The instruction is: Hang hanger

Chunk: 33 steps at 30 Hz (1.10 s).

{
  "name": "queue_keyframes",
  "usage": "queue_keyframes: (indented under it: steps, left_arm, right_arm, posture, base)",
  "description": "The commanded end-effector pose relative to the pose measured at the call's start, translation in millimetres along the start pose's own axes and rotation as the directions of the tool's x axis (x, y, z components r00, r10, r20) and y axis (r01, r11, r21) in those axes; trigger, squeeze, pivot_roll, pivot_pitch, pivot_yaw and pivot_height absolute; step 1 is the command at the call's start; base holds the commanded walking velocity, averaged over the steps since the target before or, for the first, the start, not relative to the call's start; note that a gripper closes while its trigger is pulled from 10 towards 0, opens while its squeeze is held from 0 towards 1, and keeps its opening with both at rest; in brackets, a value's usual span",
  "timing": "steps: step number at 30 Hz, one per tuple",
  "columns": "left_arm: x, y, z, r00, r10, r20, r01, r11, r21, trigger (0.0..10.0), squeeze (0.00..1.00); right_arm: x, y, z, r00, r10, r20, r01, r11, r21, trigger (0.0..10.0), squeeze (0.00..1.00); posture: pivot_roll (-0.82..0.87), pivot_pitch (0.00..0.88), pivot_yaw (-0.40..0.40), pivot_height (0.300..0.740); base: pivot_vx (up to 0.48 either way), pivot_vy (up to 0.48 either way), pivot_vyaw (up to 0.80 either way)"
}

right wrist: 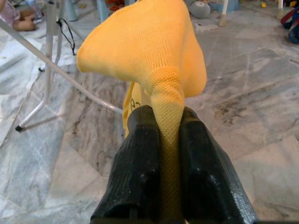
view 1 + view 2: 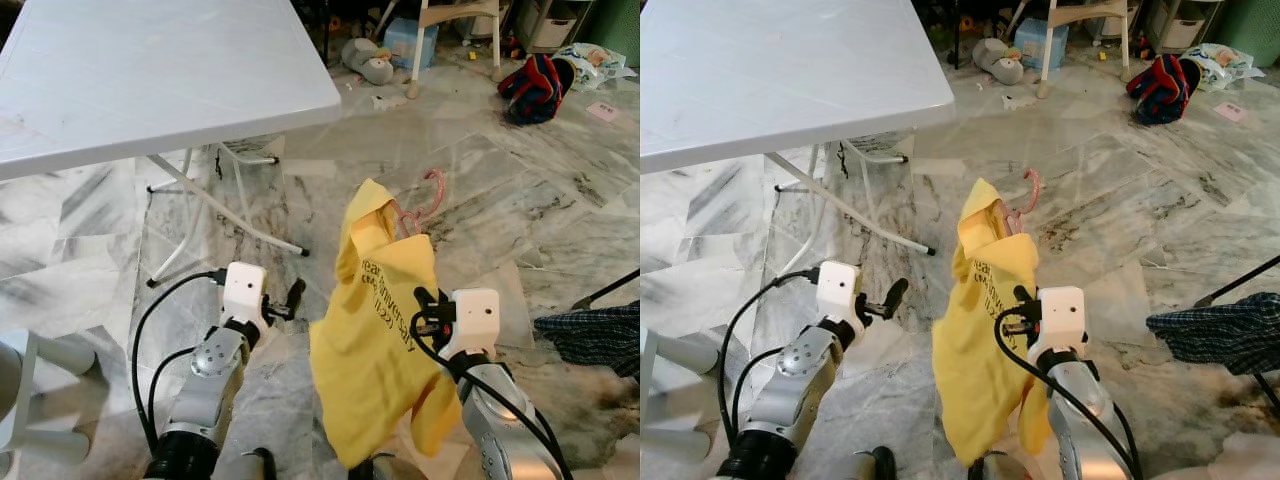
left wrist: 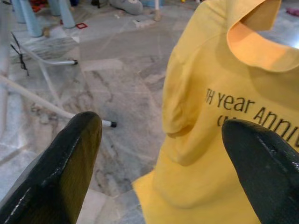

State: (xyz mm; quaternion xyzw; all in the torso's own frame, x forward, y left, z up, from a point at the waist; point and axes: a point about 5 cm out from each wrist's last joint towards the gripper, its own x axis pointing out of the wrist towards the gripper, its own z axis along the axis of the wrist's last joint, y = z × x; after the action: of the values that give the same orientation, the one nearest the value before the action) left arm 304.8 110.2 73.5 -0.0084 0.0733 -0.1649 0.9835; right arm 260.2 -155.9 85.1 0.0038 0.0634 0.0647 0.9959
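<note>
My right gripper (image 1: 161, 154) is raised in front of me, its fingers (image 1: 140, 158) pinched tight on a fold of the yellow shirt (image 2: 375, 340), which hangs from that grip above the marble floor (image 2: 520, 200). My left gripper (image 3: 163, 154) is held up just beside the shirt, fingers (image 3: 60, 172) spread wide with nothing between them, not touching the cloth. Black print on the shirt is partly cut off by folds. Past the collar, the pink hook of the hanger (image 2: 432, 195) sticks out; the rest of it is hidden inside the shirt. Farther off to my left stands the white surface (image 2: 150, 70) on folding legs.
</note>
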Motion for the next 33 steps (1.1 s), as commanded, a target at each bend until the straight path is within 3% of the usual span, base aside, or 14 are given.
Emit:
queue_keyframes:
  steps: [1, 4, 25, 33]
  left_arm:
    - [-2.2, 3.0, -2.9, 1.0, 0.005, -0.017, -0.005, 1.0, 0.006, 10.0, 0.0]
    - [-2.2, 3.8, -3.3, 1.0, 0.005, -0.02, -0.005, 1.0, 0.007, 10.0, 0.0]
    - [-2.1, 2.6, -5.3, 1.0, -0.001, -0.031, 0.001, 1.0, 0.016, 10.0, 0.0]
    - [-1.3, 3.6, -3.6, 1.0, 0.001, -0.021, 0.0, 1.0, 0.029, 10.0, 0.0]
  right_arm:
    - [1.1, 3.0, 11.4, 0.998, 0.014, 0.066, -0.014, 1.0, 0.0, 10.0, 0.0]
    - [1.0, 3.7, 11.5, 0.998, 0.014, 0.067, -0.014, 1.0, 0.003, 10.0, 0.0]
    - [2.0, 3.8, 11.4, 0.997, 0.013, 0.07, -0.013, 1.0, 0.009, 10.0, 0.0]
    - [2.6, 2.9, 11.7, 0.997, 0.008, 0.07, -0.009, 1.0, 0.01, 10.0, 0.0]
  posture:
    - [-0.04, 0.197, 0.011, 0.74]
    - [-0.04, 0.197, 0.012, 0.74]
    - [-0.04, 0.192, 0.013, 0.74]
    - [-0.04, 0.2, 0.016, 0.74]
  base:
    - [0.0, 0.0, 0.62]
    - [0.0, 0.35, 0.63]
    - [0.0, 0.383, 0.0]
    - [0.0, 0.156, 0.0]
